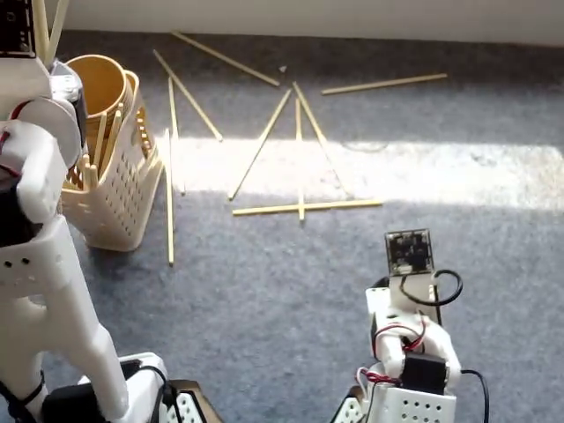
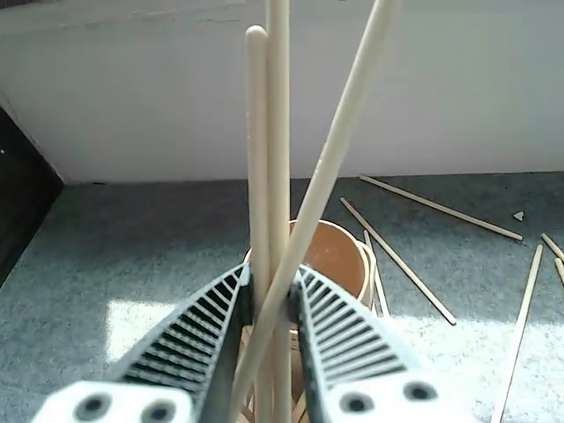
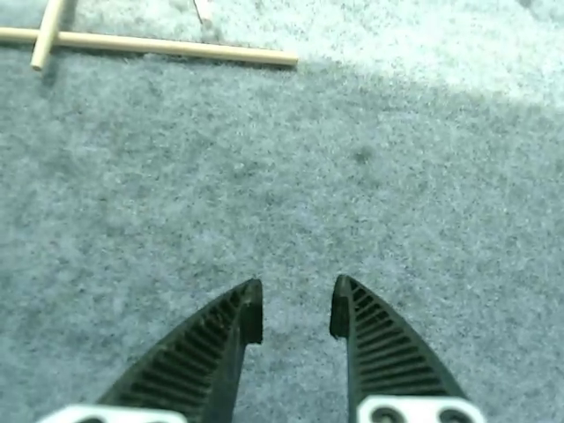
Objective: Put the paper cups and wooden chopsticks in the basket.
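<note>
Pinching 3 chopsticks [image 2: 278, 132] betw. jaws, left gripper [image 2: 269, 286] hangs above cup [image 2: 333, 256]; right gripper [image 3: 295, 308] gapes.

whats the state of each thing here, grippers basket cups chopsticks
basket, standing, partly filled
paper cups, nested, mouth up, in the basket
held chopsticks, three, roughly upright, clamped over the cups
left gripper, shut on the held chopsticks
right gripper, open, empty, over the carpet
loose chopsticks, lying flat on the carpet, some crossing
</note>
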Robot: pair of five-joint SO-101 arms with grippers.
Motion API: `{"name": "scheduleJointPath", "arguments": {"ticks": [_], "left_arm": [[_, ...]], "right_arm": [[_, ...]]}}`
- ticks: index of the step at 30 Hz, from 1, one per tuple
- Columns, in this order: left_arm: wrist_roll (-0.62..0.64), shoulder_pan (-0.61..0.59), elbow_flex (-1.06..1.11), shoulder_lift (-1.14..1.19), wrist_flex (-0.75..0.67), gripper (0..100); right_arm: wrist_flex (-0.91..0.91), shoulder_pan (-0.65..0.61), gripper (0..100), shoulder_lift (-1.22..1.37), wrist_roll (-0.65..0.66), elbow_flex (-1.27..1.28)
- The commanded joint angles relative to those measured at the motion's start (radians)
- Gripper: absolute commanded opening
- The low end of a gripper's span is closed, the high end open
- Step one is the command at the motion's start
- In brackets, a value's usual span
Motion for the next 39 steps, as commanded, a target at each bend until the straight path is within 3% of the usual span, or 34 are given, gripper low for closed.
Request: {"name": "scheduleJointPath", "arguments": {"ticks": [1, 5, 17, 23, 34, 39], "left_arm": [[0.005, -0.016, 0.177, -0.077, -0.201, 0], [0.006, -0.018, 0.306, -0.131, -0.327, 0], [0.066, -0.018, 0.493, -0.176, -0.42, 0], [0.068, -0.018, 0.693, -0.219, -0.632, 0], [0.063, -0.018, 0.446, -0.248, -0.559, 0], [0.063, -0.018, 0.467, -0.246, -0.603, 0]], "right_arm": [[-0.016, -0.005, 14.5, 0.005, 0.011, -0.001], [-0.016, -0.005, 14.5, 0.005, 0.011, -0.001], [-0.016, -0.007, 14.5, 0.005, 0.011, 0.001], [-0.016, -0.007, 14.5, 0.005, 0.011, 0.001], [-0.018, -0.007, 14.5, 0.005, 0.011, 0.001], [-0.018, -0.007, 14.5, 0.005, 0.011, 0.001]]}}
